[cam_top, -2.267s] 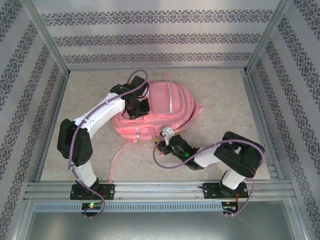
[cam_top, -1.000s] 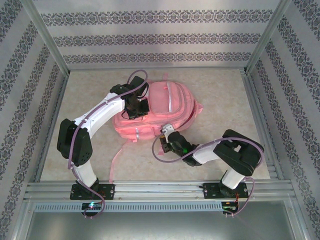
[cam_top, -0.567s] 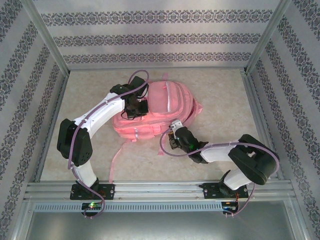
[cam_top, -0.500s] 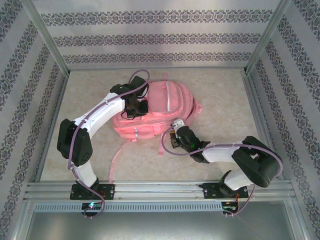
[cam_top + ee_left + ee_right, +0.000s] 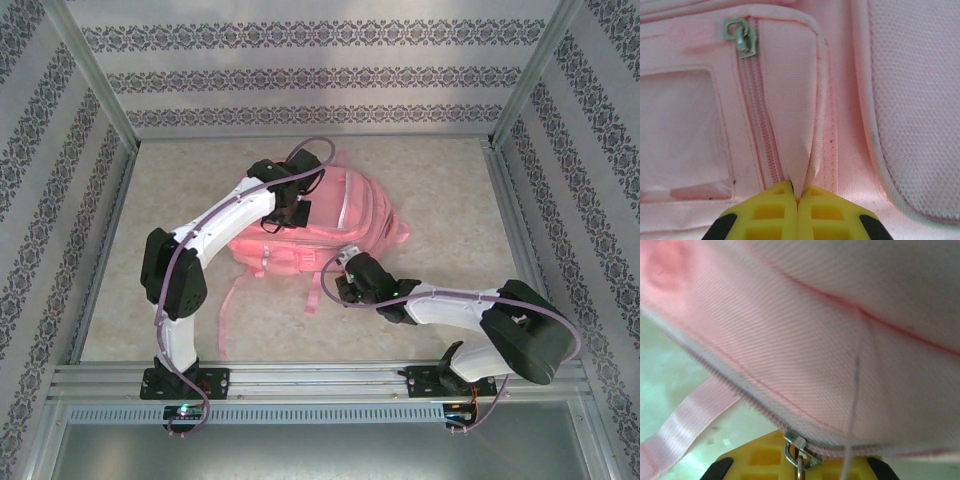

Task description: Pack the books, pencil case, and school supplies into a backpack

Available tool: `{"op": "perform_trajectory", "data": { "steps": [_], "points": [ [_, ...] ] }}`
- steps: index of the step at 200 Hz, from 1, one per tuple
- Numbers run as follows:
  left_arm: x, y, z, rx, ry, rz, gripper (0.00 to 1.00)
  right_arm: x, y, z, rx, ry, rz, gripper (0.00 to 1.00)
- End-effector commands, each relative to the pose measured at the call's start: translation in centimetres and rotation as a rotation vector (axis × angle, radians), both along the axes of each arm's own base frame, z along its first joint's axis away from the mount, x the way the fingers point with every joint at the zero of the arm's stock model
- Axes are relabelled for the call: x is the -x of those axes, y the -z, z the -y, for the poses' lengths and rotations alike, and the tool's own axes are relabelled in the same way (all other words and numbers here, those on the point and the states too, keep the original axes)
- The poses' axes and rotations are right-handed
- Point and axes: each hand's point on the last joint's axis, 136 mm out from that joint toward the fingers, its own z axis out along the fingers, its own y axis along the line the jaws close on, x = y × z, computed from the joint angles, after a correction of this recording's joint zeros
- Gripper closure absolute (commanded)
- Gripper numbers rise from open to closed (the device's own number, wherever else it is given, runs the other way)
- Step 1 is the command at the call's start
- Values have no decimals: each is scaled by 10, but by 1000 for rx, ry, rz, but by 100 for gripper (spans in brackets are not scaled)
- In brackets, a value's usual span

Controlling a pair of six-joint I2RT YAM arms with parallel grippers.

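Note:
The pink backpack (image 5: pixel 350 215) lies flat in the middle of the table. My left gripper (image 5: pixel 288 208) rests on its left part. In the left wrist view the yellow fingers (image 5: pixel 770 210) are shut on a pinched fold of pink fabric (image 5: pixel 799 150) beside a front pocket zip with a silver pull (image 5: pixel 740 36). My right gripper (image 5: pixel 347 268) is at the backpack's near edge. In the right wrist view its yellow fingers (image 5: pixel 765 460) are shut on a metal zipper pull (image 5: pixel 800 456) of the main zip. The books, pencil case and school supplies are out of view.
A pink strap (image 5: pixel 228 300) trails from the backpack toward the near left; it also crosses the pale tabletop (image 5: pixel 660 385) as a pink strap (image 5: pixel 685 422). Patterned walls and metal rails (image 5: pixel 300 375) enclose the table.
The backpack and my left gripper are in nearly the same place. The right arm's elbow has swung out to the right while its gripper stays at the backpack's near edge.

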Motion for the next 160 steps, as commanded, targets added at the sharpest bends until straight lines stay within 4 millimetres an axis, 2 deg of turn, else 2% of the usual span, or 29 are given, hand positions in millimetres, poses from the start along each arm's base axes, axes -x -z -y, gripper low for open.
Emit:
{"op": "perform_trajectory", "data": {
  "steps": [1, 13, 25, 35, 51, 76, 99, 113, 138, 160],
  "points": [
    [-36, -30, 10, -22, 64, 183, 99, 24, 7, -27, -37, -75, -121, 100],
    [-36, -31, 7, -49, 74, 195, 91, 28, 9, -39, -56, -88, -154, 100],
    [-35, -33, 1, -64, 54, 204, 74, 30, 9, -53, -79, -99, -184, 100],
    [-33, -36, -5, -61, 18, 204, 64, 31, 9, -65, -98, -106, -209, 100],
    [-27, -45, -20, -46, -81, 189, 54, 30, 9, -76, -141, -85, -250, 100],
    [-4, -53, -46, 37, -249, 124, 50, 27, 4, -83, -191, -60, -257, 100],
    [20, -62, -52, 252, -342, 145, 47, 24, -2, -78, -213, -34, -234, 100],
    [36, -58, -52, 382, -387, 146, 44, 22, -2, -72, -234, -5, -234, 100],
    [59, -39, -40, 576, -440, 109, 43, 21, -4, -70, -297, 30, -253, 100],
    [65, -18, -30, 712, -482, 84, 42, 21, -8, -76, -348, 18, -252, 100]
  ]
}}
